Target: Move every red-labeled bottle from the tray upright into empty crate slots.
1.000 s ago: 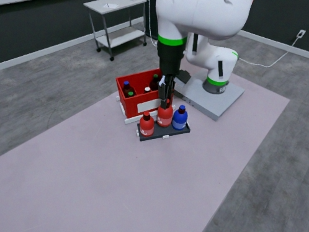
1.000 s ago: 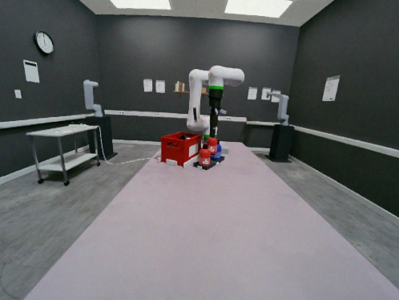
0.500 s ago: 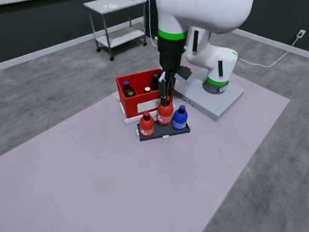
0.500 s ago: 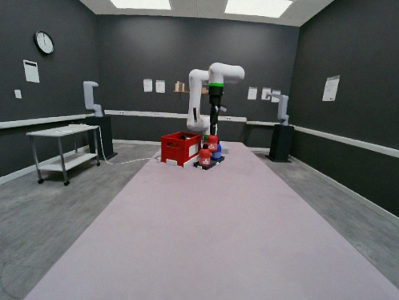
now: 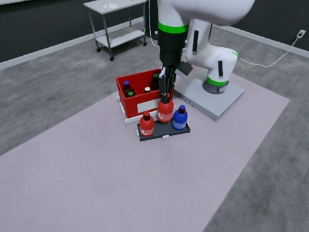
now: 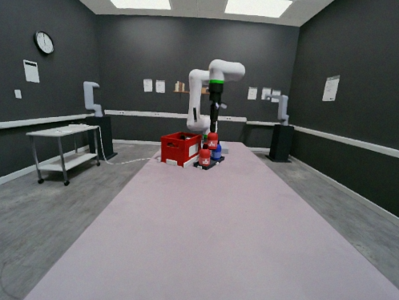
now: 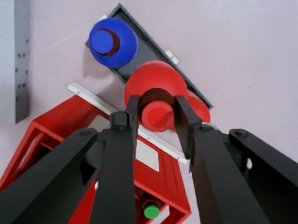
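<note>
My gripper (image 5: 165,97) points straight down and is shut on the neck of a red-labeled bottle (image 5: 165,111), held a little above the dark tray (image 5: 163,130). In the wrist view my fingers clamp that bottle's neck just under its red cap (image 7: 157,114). A second red-labeled bottle (image 5: 146,124) stands at the tray's left end. A blue bottle (image 5: 180,118) stands at the tray's right end and also shows in the wrist view (image 7: 113,42). The red crate (image 5: 141,92) stands right behind the tray and holds several bottles with blue, green and white caps.
The arm's grey base plate (image 5: 208,94) lies right of the crate on the pink mat. A metal cart (image 5: 117,23) stands far back on the grey floor. The crate rests on a white rail (image 5: 136,117) close to the tray.
</note>
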Robot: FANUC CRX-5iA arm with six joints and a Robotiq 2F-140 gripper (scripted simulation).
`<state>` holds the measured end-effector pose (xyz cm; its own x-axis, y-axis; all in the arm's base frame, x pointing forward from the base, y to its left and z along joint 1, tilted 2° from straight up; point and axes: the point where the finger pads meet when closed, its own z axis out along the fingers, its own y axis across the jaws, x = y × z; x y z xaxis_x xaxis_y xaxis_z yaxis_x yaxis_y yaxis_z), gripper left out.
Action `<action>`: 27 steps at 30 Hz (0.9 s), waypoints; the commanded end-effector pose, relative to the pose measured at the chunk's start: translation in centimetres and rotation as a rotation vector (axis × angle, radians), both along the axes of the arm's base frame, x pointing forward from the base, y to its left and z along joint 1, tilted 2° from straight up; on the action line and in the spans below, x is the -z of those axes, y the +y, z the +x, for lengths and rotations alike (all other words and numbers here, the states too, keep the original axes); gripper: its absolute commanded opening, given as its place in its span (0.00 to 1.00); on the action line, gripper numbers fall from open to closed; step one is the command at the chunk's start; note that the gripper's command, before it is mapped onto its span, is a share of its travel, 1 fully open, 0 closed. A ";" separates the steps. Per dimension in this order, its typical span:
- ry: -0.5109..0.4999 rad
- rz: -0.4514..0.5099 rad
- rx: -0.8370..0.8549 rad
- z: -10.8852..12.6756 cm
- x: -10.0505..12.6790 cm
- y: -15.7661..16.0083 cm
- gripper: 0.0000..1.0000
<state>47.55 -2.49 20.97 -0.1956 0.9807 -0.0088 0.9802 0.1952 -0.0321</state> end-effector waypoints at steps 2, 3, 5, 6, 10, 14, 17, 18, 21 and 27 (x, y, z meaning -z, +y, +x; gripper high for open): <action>-0.002 0.000 0.000 0.0 -0.4 0.0 0.10; -0.002 0.000 0.000 0.0 -0.5 0.0 0.10; -0.002 0.000 0.000 0.1 -0.7 0.0 0.10; -0.002 0.000 0.000 0.1 -0.9 0.0 0.10; -0.002 0.000 0.000 0.1 -1.3 0.0 0.10; -0.002 0.000 0.000 0.1 -1.8 0.0 0.10; -0.002 0.000 0.000 0.1 -1.9 0.0 0.10; -0.002 0.000 0.000 0.1 -2.1 0.0 0.10; -0.002 0.000 0.000 0.1 -2.4 0.0 0.10; -0.002 0.000 0.000 0.1 -3.1 0.0 0.10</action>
<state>47.62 -2.49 23.72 -0.1956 0.9806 -0.0088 0.9802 0.1952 -0.0323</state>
